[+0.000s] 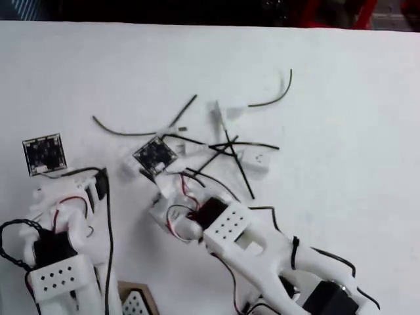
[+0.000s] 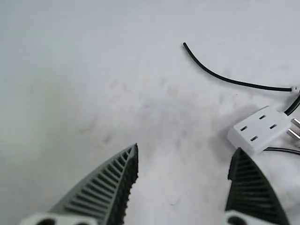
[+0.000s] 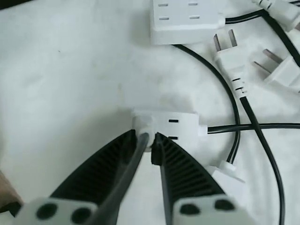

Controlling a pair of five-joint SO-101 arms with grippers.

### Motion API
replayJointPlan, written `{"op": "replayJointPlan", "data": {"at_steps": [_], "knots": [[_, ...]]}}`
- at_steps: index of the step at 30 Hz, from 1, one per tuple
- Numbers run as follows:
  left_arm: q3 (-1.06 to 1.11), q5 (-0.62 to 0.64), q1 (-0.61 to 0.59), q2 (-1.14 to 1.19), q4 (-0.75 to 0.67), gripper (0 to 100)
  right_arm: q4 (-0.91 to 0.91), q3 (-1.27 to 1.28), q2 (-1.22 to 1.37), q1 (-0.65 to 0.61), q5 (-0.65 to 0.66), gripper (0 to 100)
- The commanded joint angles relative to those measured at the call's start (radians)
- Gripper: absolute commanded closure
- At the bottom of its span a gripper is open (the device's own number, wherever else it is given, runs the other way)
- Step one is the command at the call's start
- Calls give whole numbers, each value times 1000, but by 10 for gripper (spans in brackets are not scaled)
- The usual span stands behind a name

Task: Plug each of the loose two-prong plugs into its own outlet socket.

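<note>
My right gripper (image 3: 150,138) is shut on a white plug at the left end of a white socket block (image 3: 176,126) that lies flat with two slots facing up. Beyond it lie a second socket block (image 3: 187,18) and two loose two-prong plugs (image 3: 229,51) (image 3: 283,70) on black cords. In the high view this gripper (image 1: 159,186) sits at the near edge of the tangle of cords and plugs (image 1: 223,147). My left gripper (image 2: 186,150) is open over bare table, with a white socket block (image 2: 260,129) just beyond one fingertip and plug prongs (image 2: 294,129) beside it.
A black-and-white camera circuit board sits on my left arm at the left of the white table (image 1: 341,85), and another (image 1: 154,155) sits on my right arm by the tangle. Loose black cords (image 1: 272,98) trail toward the back. A cardboard piece (image 1: 134,298) lies at the front edge between the arms.
</note>
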Motion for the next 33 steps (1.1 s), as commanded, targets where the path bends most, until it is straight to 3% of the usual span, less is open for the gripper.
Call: {"op": "replayJointPlan", "data": {"at_steps": [1, 33], "knots": [[-6, -6, -7, -7, -20, 692, -16, -43, -1, 31, 6, 982], [-5, -6, -7, -7, -18, 692, -18, -63, 91, -54, 3, 982]]}}
